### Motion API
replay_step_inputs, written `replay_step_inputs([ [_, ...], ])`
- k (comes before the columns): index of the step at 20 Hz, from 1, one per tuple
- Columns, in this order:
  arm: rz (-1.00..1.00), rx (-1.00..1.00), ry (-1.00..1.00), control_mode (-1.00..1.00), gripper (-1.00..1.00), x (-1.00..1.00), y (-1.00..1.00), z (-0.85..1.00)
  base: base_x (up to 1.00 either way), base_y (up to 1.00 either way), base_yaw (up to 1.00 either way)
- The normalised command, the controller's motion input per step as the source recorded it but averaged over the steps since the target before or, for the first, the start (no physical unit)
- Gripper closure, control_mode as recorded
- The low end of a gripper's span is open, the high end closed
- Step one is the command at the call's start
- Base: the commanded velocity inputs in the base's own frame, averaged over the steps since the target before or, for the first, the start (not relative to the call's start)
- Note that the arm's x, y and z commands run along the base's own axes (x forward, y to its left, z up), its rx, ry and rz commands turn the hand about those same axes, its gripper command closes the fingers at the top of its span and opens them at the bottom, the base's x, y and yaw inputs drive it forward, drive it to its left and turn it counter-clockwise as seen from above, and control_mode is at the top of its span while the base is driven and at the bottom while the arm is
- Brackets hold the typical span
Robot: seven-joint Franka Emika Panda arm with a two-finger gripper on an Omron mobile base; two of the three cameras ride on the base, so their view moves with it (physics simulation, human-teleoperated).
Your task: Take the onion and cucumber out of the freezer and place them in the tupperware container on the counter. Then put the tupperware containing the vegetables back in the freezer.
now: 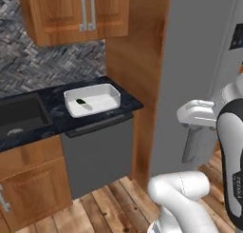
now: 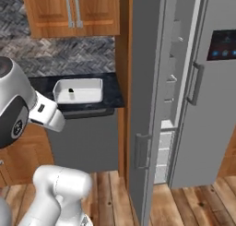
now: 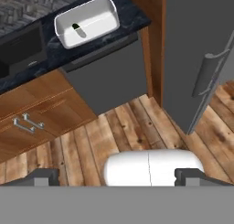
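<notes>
Reading the scene from the left, the counter point(image 1: 52, 108) carries a dark sink basin point(image 1: 21, 115) at its left end and the tupperware container point(image 1: 92, 100) near its right end, set toward the front edge above a grey dishwasher front point(image 1: 97, 153). The cucumber point(image 1: 84, 103) already lies inside the container, near its left wall, so 1 of the 2 vegetables looks delivered. To the right, the freezer point(image 2: 173, 82) stands with its door point(image 2: 143, 105) swung open, grey shelves and drawers visible inside, but the onion cannot be made out on any of them from here. The gripper point(image 3: 117, 175) looks down at the wooden floor point(image 3: 132, 127) between the cabinets and the open door; its 2 finger tips sit wide apart at the bottom of the hand view with nothing between them. My judgement is that the step in hand is fetching the onion. The next move calls for swinging the arm right, round the edge of the open door, and reaching into the compartment to find the small round ball on a shelf.
</notes>
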Motion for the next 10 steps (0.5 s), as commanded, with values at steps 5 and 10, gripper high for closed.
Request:
replay_step_inputs([
  [5,0.00,0.00,0.00,1.00,-1.00,0.00,0.00,0.00,-0.73,-1.00,0.00],
  [10,0.00,0.00,0.00,1.00,-1.00,0.00,0.00,0.00,0.06,-1.00,0.17],
])
